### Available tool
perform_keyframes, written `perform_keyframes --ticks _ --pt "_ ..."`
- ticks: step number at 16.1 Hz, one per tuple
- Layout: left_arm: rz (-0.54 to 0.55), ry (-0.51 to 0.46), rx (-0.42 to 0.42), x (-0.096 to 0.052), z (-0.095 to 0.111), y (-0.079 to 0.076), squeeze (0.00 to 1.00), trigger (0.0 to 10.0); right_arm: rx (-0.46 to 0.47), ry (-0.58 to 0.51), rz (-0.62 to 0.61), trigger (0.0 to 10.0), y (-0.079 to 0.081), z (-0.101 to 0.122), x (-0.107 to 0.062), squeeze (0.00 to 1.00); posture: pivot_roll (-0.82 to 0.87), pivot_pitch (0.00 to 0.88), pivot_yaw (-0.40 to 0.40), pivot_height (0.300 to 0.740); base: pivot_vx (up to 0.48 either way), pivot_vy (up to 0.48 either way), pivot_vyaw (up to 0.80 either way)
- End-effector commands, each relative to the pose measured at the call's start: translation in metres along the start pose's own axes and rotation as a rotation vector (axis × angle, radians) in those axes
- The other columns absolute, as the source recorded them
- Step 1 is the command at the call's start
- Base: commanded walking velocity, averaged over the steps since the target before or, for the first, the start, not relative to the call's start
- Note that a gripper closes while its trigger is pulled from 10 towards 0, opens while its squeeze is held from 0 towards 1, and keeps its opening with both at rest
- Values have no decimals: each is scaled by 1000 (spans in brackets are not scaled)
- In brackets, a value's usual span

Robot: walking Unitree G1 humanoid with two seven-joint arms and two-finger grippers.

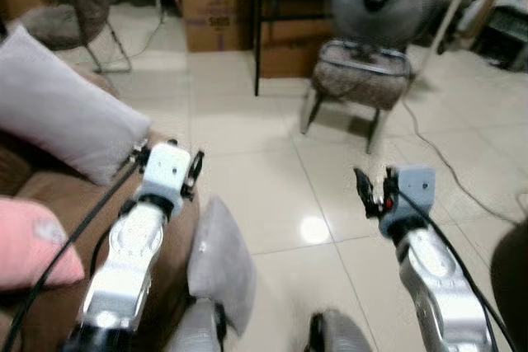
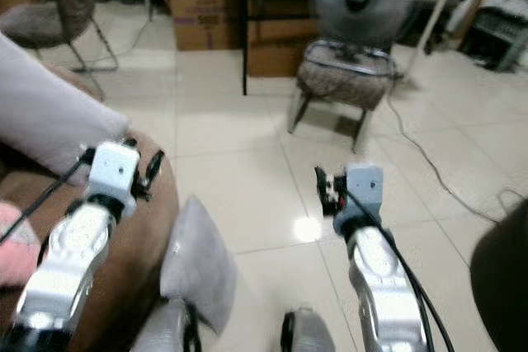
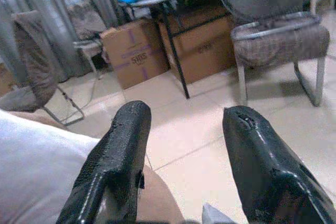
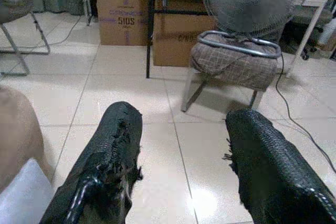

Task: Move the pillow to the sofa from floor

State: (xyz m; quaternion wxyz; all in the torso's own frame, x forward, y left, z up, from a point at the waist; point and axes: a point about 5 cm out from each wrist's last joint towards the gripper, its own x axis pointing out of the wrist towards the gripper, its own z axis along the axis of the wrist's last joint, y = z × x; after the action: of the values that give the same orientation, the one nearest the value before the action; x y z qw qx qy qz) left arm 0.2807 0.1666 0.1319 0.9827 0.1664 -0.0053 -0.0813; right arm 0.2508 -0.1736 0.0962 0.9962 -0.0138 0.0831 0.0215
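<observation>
We take the brown sofa (image 1: 165,245) as our mark; a grey pillow (image 1: 62,109) already rests on its arm, and a pink cushion (image 1: 33,241) lies lower on it; our left hand (image 1: 169,162) hovers over the sofa arm, fingers spread and holding nothing; the floor pillow (image 1: 223,265), long axis upright, leans against the sofa's side just beside this hand, so the left arm is nearer; our right hand (image 1: 371,191), released too, hangs well apart over the floor (image 1: 272,162).

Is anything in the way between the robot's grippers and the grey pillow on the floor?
Nothing visible. The grey pillow leans against the sofa, below and between the open left gripper and open right gripper, with bare floor around it.
</observation>
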Motion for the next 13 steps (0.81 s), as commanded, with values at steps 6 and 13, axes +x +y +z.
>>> perform_keyframes --ticks 6,13 --pt "-7 22 -11 -3 -7 2 78 10000 -9 -20 11 10000 3 4 4 0 5 0 0 650 249 0 0" --pt "-27 19 -12 -4 -7 -1 75 10000 6 -17 1 10000 2 3 2 0 6 0 5 650 307 0 -310"
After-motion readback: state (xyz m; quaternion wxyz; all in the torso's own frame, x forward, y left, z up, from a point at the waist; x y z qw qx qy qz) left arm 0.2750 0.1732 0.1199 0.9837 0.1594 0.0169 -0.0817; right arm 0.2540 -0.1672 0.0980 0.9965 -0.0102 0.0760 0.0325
